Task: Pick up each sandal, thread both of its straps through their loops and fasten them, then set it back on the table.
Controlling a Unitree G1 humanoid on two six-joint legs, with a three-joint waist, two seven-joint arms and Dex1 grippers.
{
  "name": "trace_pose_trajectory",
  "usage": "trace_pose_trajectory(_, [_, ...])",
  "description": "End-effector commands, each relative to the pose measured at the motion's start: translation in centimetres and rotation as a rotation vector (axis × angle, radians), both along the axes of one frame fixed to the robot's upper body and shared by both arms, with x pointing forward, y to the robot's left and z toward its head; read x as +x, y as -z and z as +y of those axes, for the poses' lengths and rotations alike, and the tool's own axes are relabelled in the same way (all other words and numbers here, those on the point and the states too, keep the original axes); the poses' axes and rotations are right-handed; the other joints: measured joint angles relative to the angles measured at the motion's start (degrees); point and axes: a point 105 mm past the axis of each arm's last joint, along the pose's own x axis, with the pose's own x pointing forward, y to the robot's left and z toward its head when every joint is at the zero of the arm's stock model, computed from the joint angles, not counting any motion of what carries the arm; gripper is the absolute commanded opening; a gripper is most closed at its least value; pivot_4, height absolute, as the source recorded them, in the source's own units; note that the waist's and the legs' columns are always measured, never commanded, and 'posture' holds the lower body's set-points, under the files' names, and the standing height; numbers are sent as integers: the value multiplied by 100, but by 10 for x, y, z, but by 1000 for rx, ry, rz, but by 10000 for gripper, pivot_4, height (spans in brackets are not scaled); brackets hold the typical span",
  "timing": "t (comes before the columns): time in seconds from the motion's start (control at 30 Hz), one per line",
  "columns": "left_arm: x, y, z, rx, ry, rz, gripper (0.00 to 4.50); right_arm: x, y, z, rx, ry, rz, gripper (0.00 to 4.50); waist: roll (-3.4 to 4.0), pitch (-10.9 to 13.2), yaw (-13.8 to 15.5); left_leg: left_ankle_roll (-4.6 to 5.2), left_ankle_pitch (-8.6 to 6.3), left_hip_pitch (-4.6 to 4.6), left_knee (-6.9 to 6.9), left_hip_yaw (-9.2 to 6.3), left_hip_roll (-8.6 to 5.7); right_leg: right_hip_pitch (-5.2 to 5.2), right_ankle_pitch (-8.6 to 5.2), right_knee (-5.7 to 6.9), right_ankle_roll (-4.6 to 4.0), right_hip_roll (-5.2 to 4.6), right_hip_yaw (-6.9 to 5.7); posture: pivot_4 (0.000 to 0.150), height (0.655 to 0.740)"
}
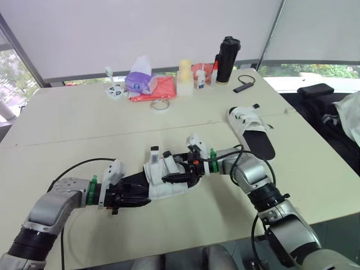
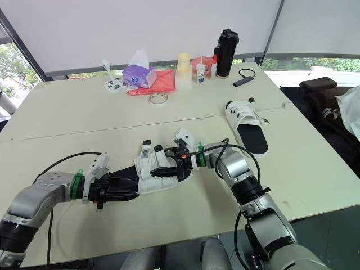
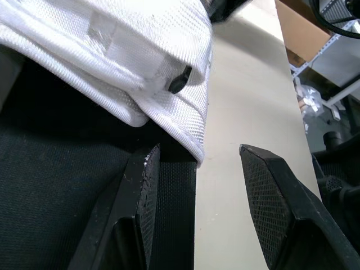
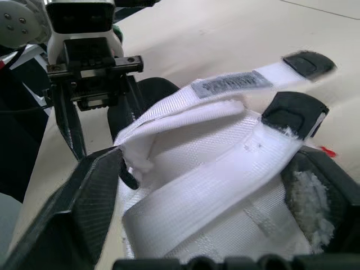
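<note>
One white-strapped sandal with a black sole [image 1: 163, 180] lies mid-table between my two grippers. My left gripper [image 1: 140, 197] is at its heel end, open; in the left wrist view the sole's edge [image 3: 177, 214] rests against one finger [image 3: 140, 214] and bare table shows in the rest of the gap. My right gripper [image 1: 180, 170] reaches in from the toe end, open, with its fingers either side of the white straps [image 4: 225, 169]. Two strap ends with black tips stick up loose. The second sandal [image 1: 251, 133] lies flat on the table to the right, untouched.
Along the table's far edge stand a purple tissue pack [image 1: 140, 81], a red bag [image 1: 160, 90], a tape roll [image 1: 160, 105], a pale bottle [image 1: 184, 77] and a black flask [image 1: 227, 60]. A black cable [image 1: 243, 84] lies nearby. A black bag [image 1: 318, 95] sits off the right edge.
</note>
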Motion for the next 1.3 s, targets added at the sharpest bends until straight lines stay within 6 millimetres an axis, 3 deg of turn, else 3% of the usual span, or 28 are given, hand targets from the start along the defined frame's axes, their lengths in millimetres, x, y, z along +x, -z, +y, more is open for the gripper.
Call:
trace_pose_trajectory(0.03, [-12, 15, -5, 8, 31, 87, 22829, 15, -9, -17, -22, 116, -53, 44544, 0, 0, 4, 0, 0, -2, 0, 0, 0, -4, 6, -1, -12, -1, 0, 1500, 7400])
trace_pose_trajectory(0.37, [-12, 15, -8, 0, 39, 87, 22829, 23, -17, -25, -2, 208, -97, 44544, -1, 6, 32, 0, -1, -24, -14, 8, -9, -16, -2, -9, 0, -8, -1, 1500, 7400])
trace_pose_trajectory(0.6, [-12, 14, -9, -1, 43, 83, 22829, 30, -44, -16, 103, 236, -117, 44544, 1, 10, 29, 0, -1, -24, -15, 10, -8, -15, -3, -12, -1, -10, -1, 1500, 7400])
trace_pose_trajectory(0.73, [-10, 13, -9, -4, 44, 79, 22829, 34, -75, -19, 205, 272, -86, 44544, 6, 14, 36, 0, 0, -24, -14, 9, -8, -15, -3, -11, -1, -10, -1, 1500, 7400])
trace_pose_trajectory(0.83, [-10, 13, -10, -5, 44, 77, 22829, 23, -76, -27, 188, 263, -13, 44544, 5, 15, 51, 0, 0, -26, -15, 5, -8, -14, -3, -14, -1, -11, -1, 1500, 7400])
trace_pose_trajectory(0.9, [-9, 13, -11, -5, 45, 76, 22829, 5, -75, -36, 175, 233, 72, 44544, 6, 15, 68, 0, -1, -26, -18, 5, -9, -13, -3, -18, 0, -15, -1, 1500, 7400])
trace_pose_trajectory(1.1, [-8, 14, -12, -6, 50, 76, 22829, -24, -51, -54, 41, 256, 217, 44544, 8, 16, 49, 3, -2, -31, -19, 6, -6, -6, -4, -43, 1, -25, -2, 1500, 7400])
trace_pose_trajectory(1.3, [-8, 15, -14, -8, 53, 76, 22829, -42, -42, -60, 7, 263, 290, 44544, 8, 15, 57, 7, -5, -42, -19, 5, -5, -4, -3, -69, 0, -29, -4, 1500, 7400])
